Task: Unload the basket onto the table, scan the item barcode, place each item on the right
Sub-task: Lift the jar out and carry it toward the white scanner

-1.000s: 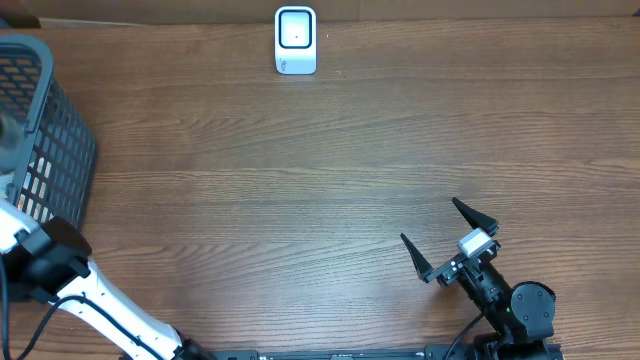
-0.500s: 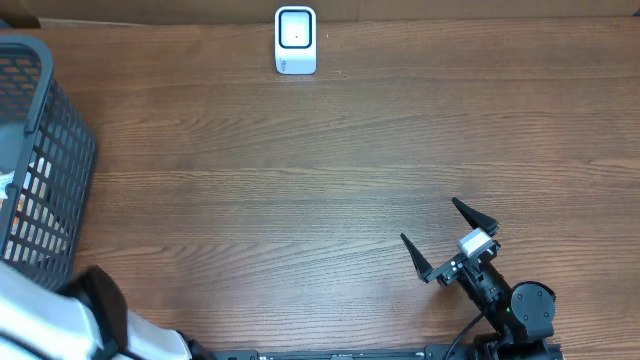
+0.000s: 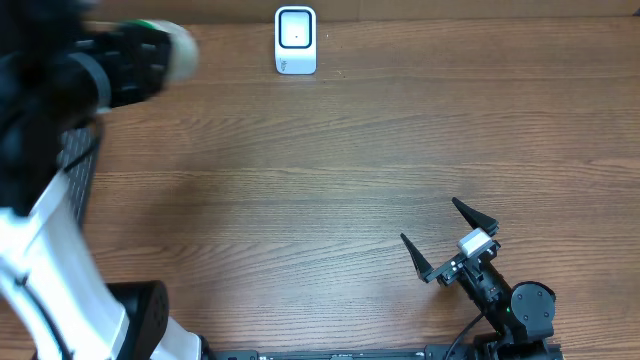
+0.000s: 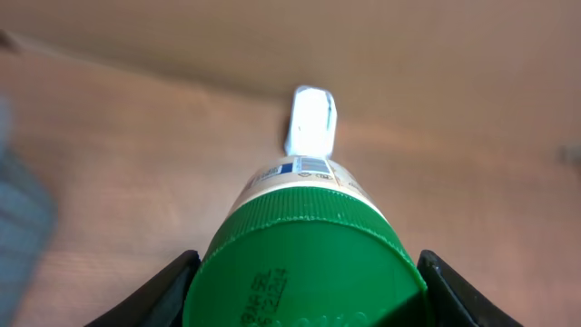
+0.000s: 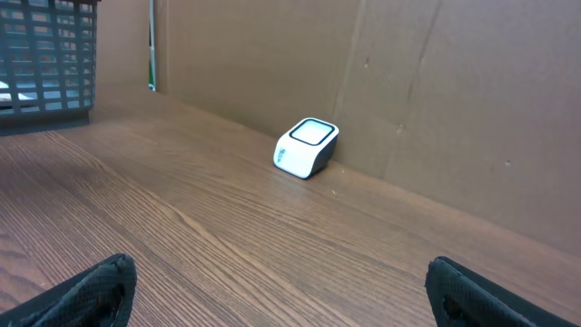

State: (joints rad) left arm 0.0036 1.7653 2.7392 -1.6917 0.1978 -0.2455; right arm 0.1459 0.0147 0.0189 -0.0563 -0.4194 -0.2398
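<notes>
Biggest change for you: your left arm [image 3: 45, 230] was tucked low at the left edge by the basket [image 3: 82, 165] a second ago. Now it has swung up across the top-left corner of the overhead view, blurred, and it covers most of the basket.

It brought the bottle [image 4: 304, 204] along. Your left gripper [image 4: 306, 272] is clamped on it, a finger on each side of the green cap [image 4: 304, 250]. The bottle is up off the table [image 3: 330, 170], left of the scanner [image 3: 296, 40] from overhead. In the left wrist view the scanner sits just beyond the bottle's far end, in line with it. A barcode [image 4: 314, 164] shows on the label's upper side, just past the cap.

The scanner hasn't budged, it's at the same spot by the back edge.

Your right gripper [image 3: 428, 219] is exactly where it was, parked near the bottom right with its fingers spread wide and nothing between them. Its own camera looks across the table at the scanner and the basket.
</notes>
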